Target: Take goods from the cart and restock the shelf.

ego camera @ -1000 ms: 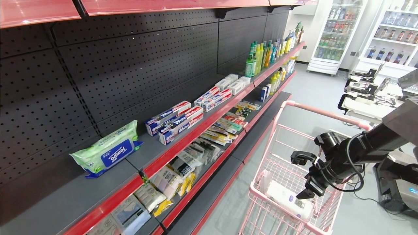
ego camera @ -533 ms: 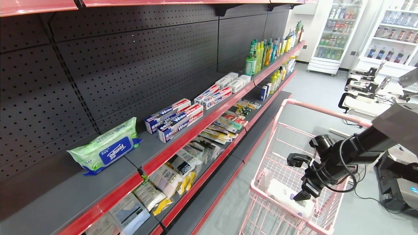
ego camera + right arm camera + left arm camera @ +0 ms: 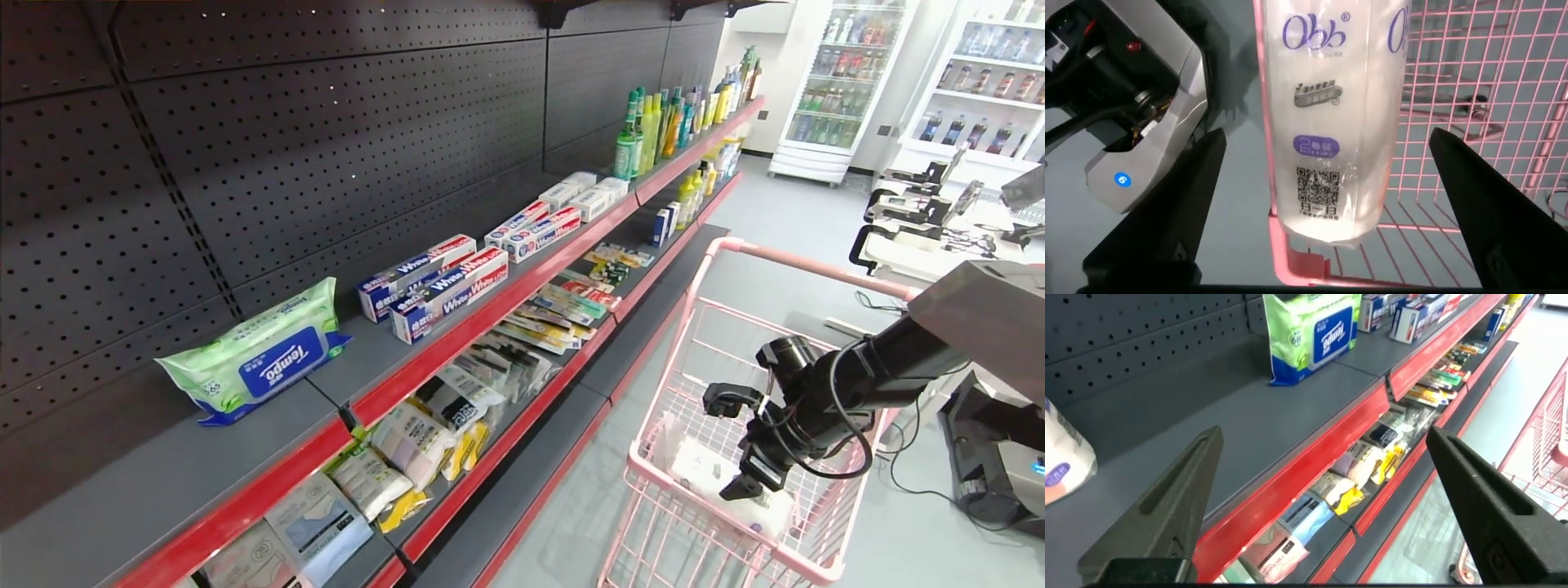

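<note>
A white paper-roll pack point(image 3: 727, 490) point(image 3: 1331, 122) lies in the pink cart point(image 3: 702, 327), at the near end of its basket. My right gripper point(image 3: 739, 486) hangs open just above that pack, one finger on each side of it in the right wrist view point(image 3: 1327, 212). My left gripper point(image 3: 1323, 506) is open over the grey upper shelf point(image 3: 122, 482) point(image 3: 1208, 425), with nothing between its fingers. A green and blue wipes pack point(image 3: 257, 355) point(image 3: 1315, 331) stands on that shelf. Another white pack point(image 3: 1061, 457) sits well back from the shelf's edge, at the left side of the left wrist view.
Toothpaste boxes point(image 3: 437, 286) and bottles point(image 3: 653, 131) line the upper shelf farther along. Bagged goods point(image 3: 408, 441) and toothbrushes point(image 3: 555, 314) fill the lower shelf. Drink fridges point(image 3: 833, 90) stand at the aisle's end. The shelf between the wipes pack and the nearer white pack is bare.
The right gripper has come down and toward the cart's near end, still open above the white pack. The head camera has sunk lower, shifting the near shelf in the picture.
</note>
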Available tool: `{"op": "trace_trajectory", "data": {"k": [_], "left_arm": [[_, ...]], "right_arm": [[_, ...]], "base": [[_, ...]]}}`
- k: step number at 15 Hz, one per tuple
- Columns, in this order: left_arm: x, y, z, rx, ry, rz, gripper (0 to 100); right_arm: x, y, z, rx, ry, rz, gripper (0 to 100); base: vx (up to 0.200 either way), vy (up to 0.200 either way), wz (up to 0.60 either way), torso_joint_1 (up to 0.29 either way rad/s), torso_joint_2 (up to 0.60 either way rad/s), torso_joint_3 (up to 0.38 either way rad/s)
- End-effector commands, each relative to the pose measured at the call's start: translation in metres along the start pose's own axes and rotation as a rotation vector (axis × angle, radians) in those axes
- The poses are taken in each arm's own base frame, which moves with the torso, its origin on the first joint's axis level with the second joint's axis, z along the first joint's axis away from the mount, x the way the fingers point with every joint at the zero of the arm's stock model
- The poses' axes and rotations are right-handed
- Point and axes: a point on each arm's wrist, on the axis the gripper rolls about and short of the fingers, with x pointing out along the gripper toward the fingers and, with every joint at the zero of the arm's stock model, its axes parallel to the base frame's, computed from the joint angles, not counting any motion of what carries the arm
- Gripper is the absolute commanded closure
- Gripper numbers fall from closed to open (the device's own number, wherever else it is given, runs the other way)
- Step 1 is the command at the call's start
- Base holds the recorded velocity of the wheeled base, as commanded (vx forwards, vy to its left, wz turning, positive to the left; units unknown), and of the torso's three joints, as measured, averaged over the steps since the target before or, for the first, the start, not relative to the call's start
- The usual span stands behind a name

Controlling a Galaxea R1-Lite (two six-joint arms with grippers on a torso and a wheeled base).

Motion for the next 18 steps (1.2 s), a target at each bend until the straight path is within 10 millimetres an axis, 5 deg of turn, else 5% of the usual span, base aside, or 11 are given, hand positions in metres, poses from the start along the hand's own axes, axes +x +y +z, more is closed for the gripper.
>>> {"op": "trace_trajectory", "data": {"k": [1, 10, 18], "left_arm": [[0.0, 0.0, 0.0, 0.0, 0.001, 0.0, 0], [0.0, 0.0, 0.0, 0.0, 0.001, 0.0, 0], [0.0, 0.0, 0.0, 0.0, 0.001, 0.0, 0]], "right_arm": [[0.001, -0.002, 0.003, -0.005, -0.005, -0.005, 0], [0.002, -0.015, 0.013, -0.012, -0.024, -0.057, 0], [0.028, -0.018, 0.02, -0.03, -0.012, -0.038, 0]], "base": [[0.0, 0.0, 0.0, -0.149, 0.33, 0.173], [0.0, 0.0, 0.0, -0.153, 0.34, 0.181], [0.0, 0.0, 0.0, -0.005, 0.01, 0.007]]}}
